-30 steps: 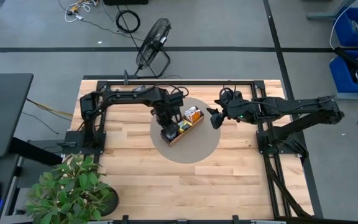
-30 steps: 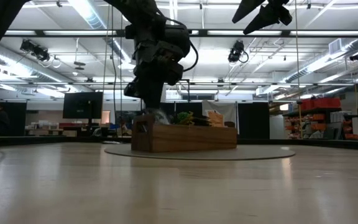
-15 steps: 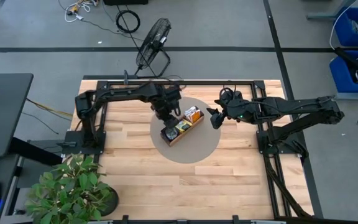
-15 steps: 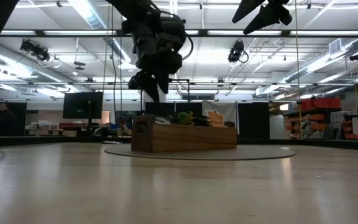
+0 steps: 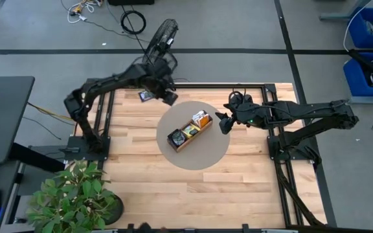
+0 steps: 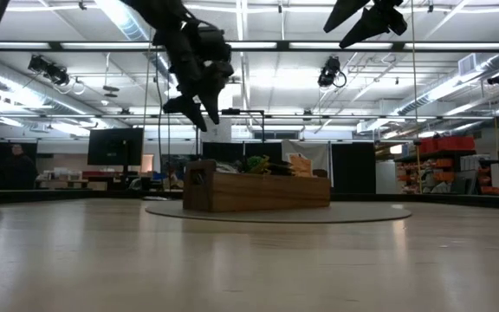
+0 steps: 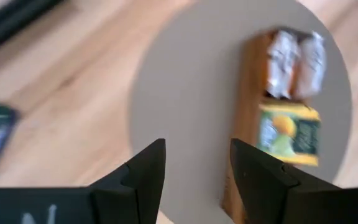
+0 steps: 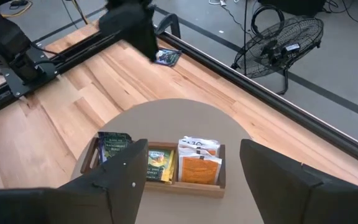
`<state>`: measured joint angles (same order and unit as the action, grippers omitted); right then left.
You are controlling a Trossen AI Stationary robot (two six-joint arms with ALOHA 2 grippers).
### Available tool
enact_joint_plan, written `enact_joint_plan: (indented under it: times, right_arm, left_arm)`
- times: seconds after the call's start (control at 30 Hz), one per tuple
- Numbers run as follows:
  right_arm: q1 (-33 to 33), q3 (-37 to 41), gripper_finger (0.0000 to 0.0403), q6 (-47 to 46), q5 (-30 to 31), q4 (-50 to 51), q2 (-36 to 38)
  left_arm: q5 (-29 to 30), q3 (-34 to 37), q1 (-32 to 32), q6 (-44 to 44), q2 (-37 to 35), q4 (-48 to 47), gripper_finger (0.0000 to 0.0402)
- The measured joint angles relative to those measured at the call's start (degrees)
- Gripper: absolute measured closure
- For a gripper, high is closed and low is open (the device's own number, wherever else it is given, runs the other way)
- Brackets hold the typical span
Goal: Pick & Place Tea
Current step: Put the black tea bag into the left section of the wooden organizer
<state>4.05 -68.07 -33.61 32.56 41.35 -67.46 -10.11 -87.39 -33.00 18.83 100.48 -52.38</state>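
Flat square tea-bag packets fill the brown wooden three-compartment tray (image 5: 190,133): dark navy-green ones (image 8: 114,147) at one end, yellow-green (image 8: 160,164) in the middle, orange-and-white (image 8: 197,162) at the other; their printing is too small to read. The tray sits on a round grey mat (image 5: 203,155). One more dark packet (image 5: 145,96) lies on the wooden table near the back rail, just beside the left gripper (image 5: 169,97), whose fingers are spread and empty. The right gripper (image 5: 223,123) hovers spread beside the tray.

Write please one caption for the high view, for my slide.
Left gripper open above the table's far edge near a loose tea packet; right gripper open beside the wooden tray.
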Motion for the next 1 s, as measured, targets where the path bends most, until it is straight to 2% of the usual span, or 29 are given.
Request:
enact_joint_plan:
  times: [0.2,0.4,0.53,0.7,1.0]
  right_arm:
    - [0.0,0.0,0.014,0.0,0.0,0.1,0.0]
    - [0.0,0.0,0.014,0.6,0.0,0.3,0.0]
    - [-0.3,0.0,0.014,1.6,0.0,0.3,0.0]
    - [-0.8,0.0,0.014,2.6,-0.2,0.9,0.0]
    - [-1.5,0.0,0.014,4.3,-2.2,1.7,0.0]
  left_arm:
    - [4.3,0.3,-7.5,0.3,0.8,1.1,0.0216]
    - [6.4,5.5,-12.4,5.8,0.8,4.8,0.0222]
    - [7.8,8.9,-12.3,7.6,0.8,7.9,0.0224]
    - [13.7,10.2,-10.5,7.5,1.0,10.0,0.0225]
    - [14.8,10.2,-9.1,8.8,6.3,11.2,0.0225]
